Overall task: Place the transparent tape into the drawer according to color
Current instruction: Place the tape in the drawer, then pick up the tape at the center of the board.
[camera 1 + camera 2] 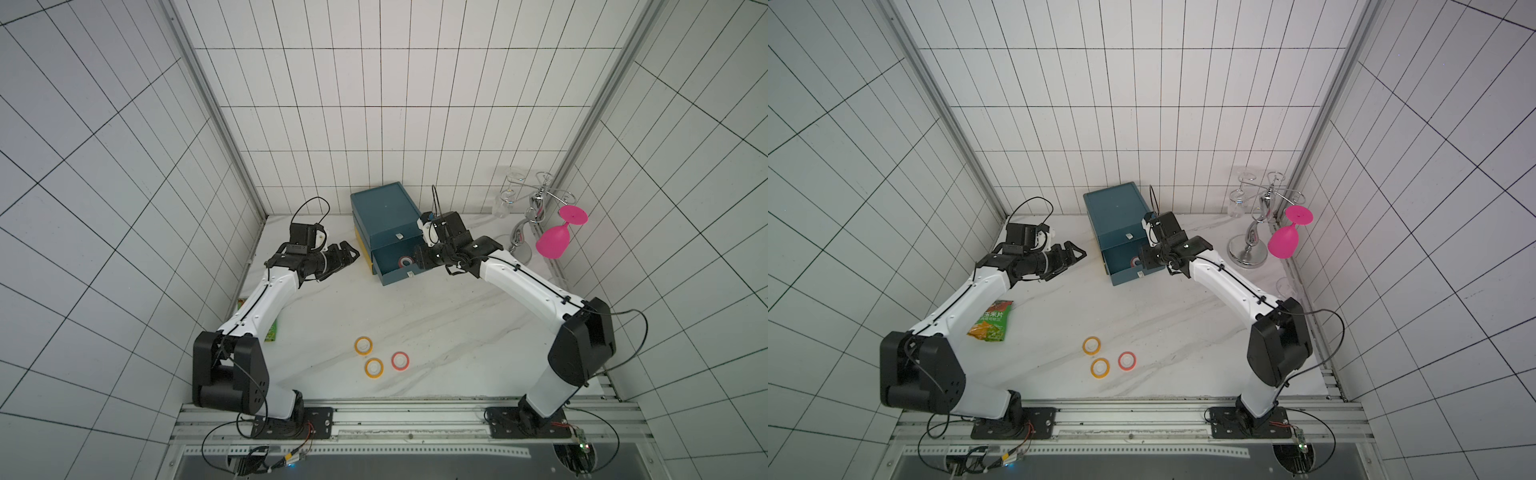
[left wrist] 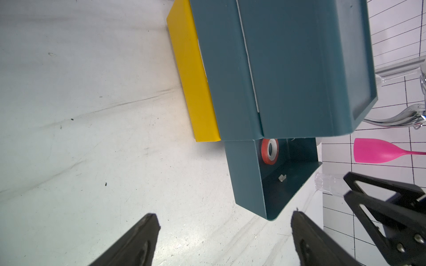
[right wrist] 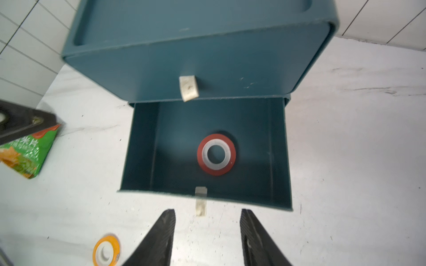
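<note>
At the counter's back edge, red tape roll (image 3: 216, 154) lies in the open drawer (image 3: 175, 142), right gripper (image 3: 207, 210) spread and empty above it, drawer likely awaiting the second red roll (image 1: 400, 360).

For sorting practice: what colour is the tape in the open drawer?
Red tape, clearest in the right wrist view.

Roll (image 3: 200, 156) in drawer (image 3: 143, 147), three rolls (image 1: 368, 370) before cabinet (image 1: 382, 212)

I count four tape rolls from here: an orange-yellow roll (image 1: 363, 345), a second orange-yellow roll (image 1: 374, 368), a red roll (image 1: 400, 360) and a second red roll (image 3: 216, 154) inside the one pulled-out drawer (image 3: 143, 149). There is one teal cabinet (image 1: 382, 212), one snack bag (image 1: 990, 321), one chrome glass rack (image 1: 1246, 254) and one pink wine glass (image 1: 552, 243). I make out at least two clear glasses (image 1: 1237, 206).
</note>
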Motion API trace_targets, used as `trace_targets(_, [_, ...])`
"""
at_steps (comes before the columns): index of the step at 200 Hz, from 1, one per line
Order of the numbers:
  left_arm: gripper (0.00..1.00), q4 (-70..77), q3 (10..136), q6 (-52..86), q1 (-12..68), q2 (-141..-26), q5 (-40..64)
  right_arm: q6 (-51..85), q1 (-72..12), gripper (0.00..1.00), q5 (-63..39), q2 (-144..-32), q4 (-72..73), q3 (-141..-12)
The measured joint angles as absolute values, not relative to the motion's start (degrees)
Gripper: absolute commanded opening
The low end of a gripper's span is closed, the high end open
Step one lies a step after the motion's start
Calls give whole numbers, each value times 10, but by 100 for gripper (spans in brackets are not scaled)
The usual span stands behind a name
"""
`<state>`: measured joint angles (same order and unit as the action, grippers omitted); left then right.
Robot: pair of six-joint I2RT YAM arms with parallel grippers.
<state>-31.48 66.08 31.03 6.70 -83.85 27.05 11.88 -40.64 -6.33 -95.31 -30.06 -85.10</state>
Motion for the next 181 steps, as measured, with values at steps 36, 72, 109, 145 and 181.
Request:
trace_targets(36, [93,-316,661,309,67,-839,270,95,-467,62,-86,-925,-347,-811])
trace_targets(72, [93,-319,661,306,67,-839,267,85,-536,65,-97,-925,-383,-757])
trace_targets(109, [93,-320,655,306,67,-839,266,84,-583,65,-98,-929,-400,-722])
trace_targets(145, [93,-324,653,306,67,-839,266,86,-616,61,-98,-946,-401,-689])
trace_targets(181, [93,-325,645,305,66,-835,266,87,-645,60,-93,-967,-401,-676])
